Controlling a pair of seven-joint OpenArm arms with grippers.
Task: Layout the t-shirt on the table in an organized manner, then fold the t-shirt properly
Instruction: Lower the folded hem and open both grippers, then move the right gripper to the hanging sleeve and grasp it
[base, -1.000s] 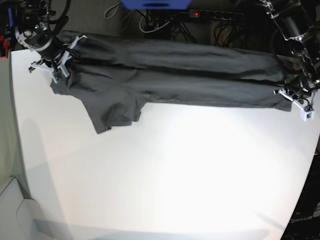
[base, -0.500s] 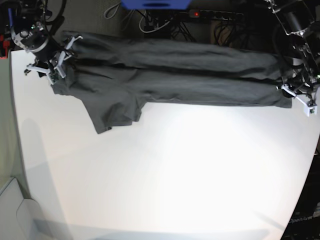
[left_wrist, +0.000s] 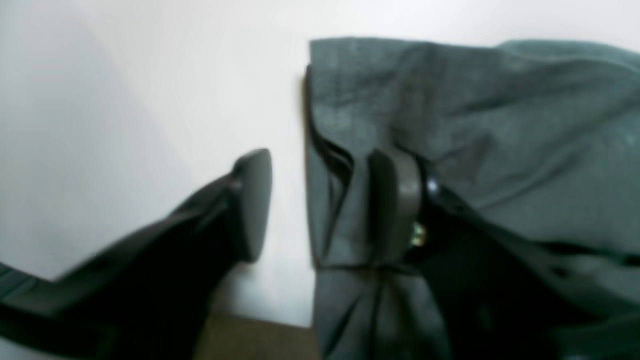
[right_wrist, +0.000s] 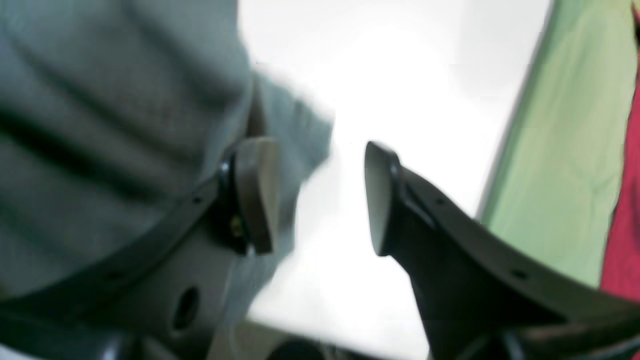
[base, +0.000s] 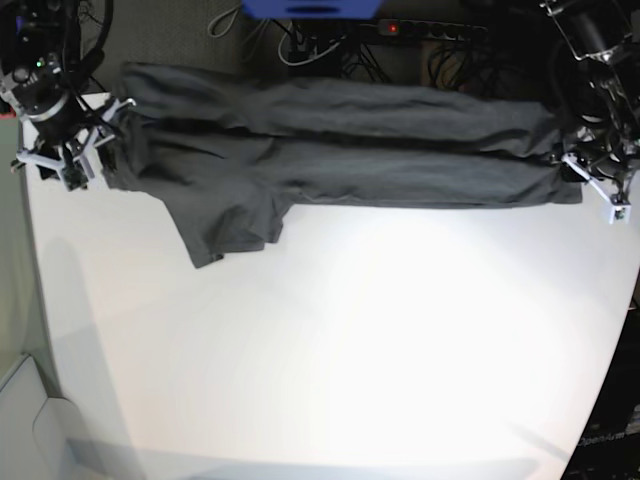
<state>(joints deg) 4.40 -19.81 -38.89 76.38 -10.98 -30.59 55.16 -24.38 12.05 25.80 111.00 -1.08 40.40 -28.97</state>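
Observation:
The dark grey t-shirt (base: 330, 160) lies stretched in a long band along the far edge of the white table (base: 330, 350), with one sleeve (base: 225, 225) pointing toward the near side. My left gripper (base: 596, 188) stands open at the shirt's right end. In the left wrist view that gripper (left_wrist: 322, 205) has one finger (left_wrist: 250, 205) over bare table and the other (left_wrist: 395, 205) resting on the shirt's corner (left_wrist: 450, 115). My right gripper (base: 72, 145) is open just off the shirt's left end. The right wrist view shows this gripper (right_wrist: 317, 197) with white table between its fingers and cloth (right_wrist: 125, 125) beside it.
Behind the table's far edge are cables and a power strip with a red light (base: 392, 28), plus a blue object (base: 310, 8). A pale green surface (right_wrist: 550, 150) borders the table's left side. The table's right edge (base: 625, 330) curves inward.
Both grippers have opened and let go of the shirt's ends. My right gripper has drawn away to the left, off the cloth. The shirt has settled flat along the far edge.

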